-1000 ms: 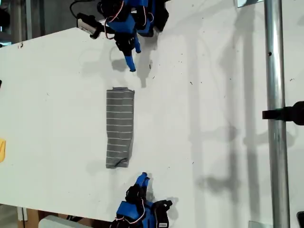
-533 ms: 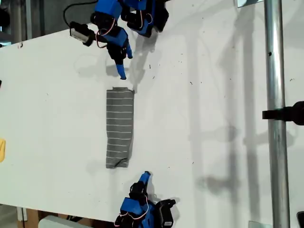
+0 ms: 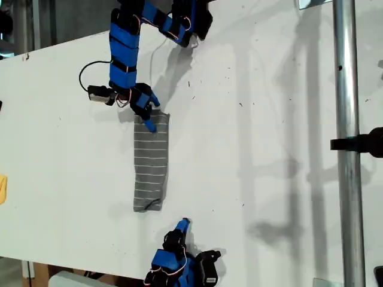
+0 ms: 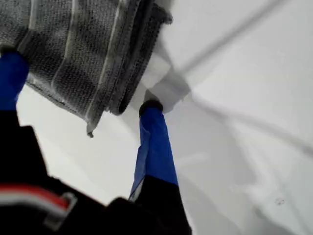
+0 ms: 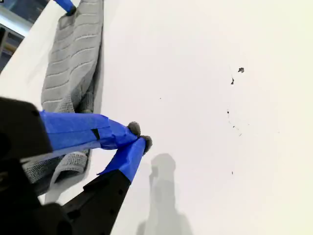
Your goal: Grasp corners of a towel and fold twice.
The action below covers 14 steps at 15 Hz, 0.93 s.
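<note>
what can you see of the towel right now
The towel is a soft grey woven cloth with thin white stripes, folded into a long narrow layered strip lying flat on the white table. Its stacked edges show in the first wrist view. My first gripper, open, is at its far end with one finger on the cloth; my second gripper, shut, sits just off the near end, which looks slightly rumpled.
</note>
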Available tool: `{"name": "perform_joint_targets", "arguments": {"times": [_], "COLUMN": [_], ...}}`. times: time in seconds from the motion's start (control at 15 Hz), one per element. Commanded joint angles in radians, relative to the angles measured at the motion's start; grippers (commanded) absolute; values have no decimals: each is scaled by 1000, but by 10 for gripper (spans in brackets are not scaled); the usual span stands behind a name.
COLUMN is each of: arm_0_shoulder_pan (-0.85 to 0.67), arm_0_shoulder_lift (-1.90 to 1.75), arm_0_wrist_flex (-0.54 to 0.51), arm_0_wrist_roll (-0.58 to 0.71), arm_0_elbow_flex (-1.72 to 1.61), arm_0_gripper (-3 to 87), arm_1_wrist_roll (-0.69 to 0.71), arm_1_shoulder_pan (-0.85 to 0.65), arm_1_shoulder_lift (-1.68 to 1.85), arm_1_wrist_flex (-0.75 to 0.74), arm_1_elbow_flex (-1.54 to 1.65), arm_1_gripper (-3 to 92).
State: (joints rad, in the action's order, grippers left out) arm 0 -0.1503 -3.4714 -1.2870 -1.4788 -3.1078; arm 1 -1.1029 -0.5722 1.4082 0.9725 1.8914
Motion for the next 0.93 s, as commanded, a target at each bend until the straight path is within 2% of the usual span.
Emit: {"name": "perform_joint_targets", "arguments": {"times": [0.0, 0.27, 0.33, 0.4, 0.47, 0.73, 0.87], "arm_0_shoulder_pan": [-14, -29, -32, -35, -37, -60, -63], "arm_0_shoulder_lift": [-6, -6, -6, -6, -6, -6, -6], "arm_0_wrist_flex": [-6, -6, -6, -6, -6, -6, -6], "arm_0_wrist_roll": [-8, 8, 11, 15, 18, 40, 44], "arm_0_elbow_flex": [-11, -11, -11, -11, -11, -11, -11], "arm_0_gripper": [-23, -23, -24, -24, -24, -24, -26], "arm_1_wrist_roll": [12, 43, 69, 80, 84, 135, 75], "arm_1_shoulder_pan": [17, 6, -5, -17, -34, -38, 14], "arm_1_shoulder_lift": [-101, -201, -224, -244, -268, -166, 63], "arm_1_wrist_flex": [18, 17, 15, 32, 58, 222, 443], "arm_1_elbow_flex": [-187, -328, -365, -405, -439, -365, -227], "arm_1_gripper": [447, 403, 336, 98, 3, -2, -2]}}
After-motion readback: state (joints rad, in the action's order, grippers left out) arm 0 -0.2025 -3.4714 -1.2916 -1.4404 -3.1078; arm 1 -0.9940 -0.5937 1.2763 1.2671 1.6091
